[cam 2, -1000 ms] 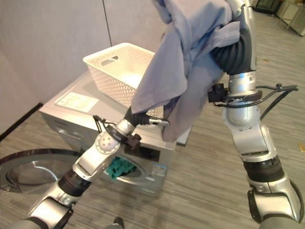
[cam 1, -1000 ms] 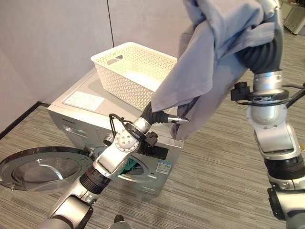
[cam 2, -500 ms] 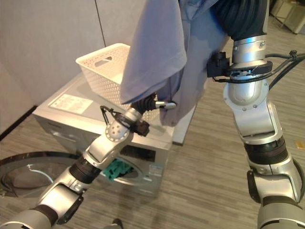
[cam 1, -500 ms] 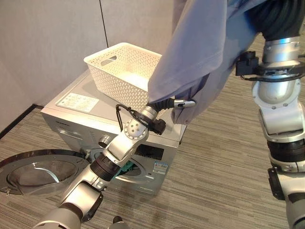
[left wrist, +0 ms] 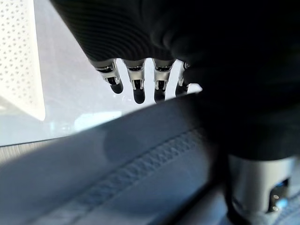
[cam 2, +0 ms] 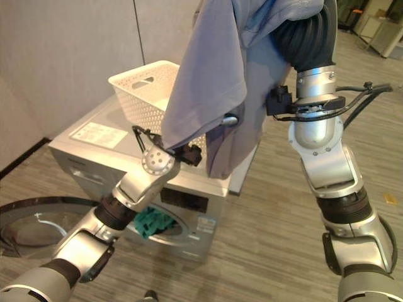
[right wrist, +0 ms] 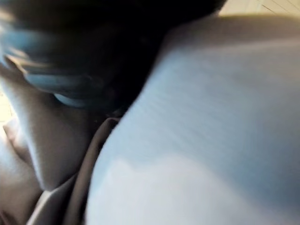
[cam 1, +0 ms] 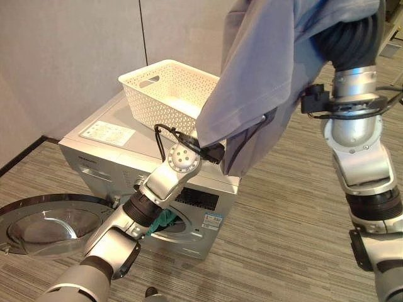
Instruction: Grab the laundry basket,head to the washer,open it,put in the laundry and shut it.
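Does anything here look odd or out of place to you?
Yes. The grey garment hangs draped over the raised right arm, well above the washer, instead of going into the drum. The left hand is tucked under its lower folds. A green cloth spills out of the open drum, and the white basket sits on the washer.

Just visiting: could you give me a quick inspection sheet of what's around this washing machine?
Surface: silver-grey washing machine top, carrying white perforated plastic basket.
Job's things: grey-blue garment draped over raised right hand; round glass door open; green cloth in drum.
Clutter: nothing seen.
Hands: left hand fingers straight, beneath garment's hem; right hand buried in garment.
Cables: black cables at both wrists.
Surroundings: grey partition walls, striped grey floor.
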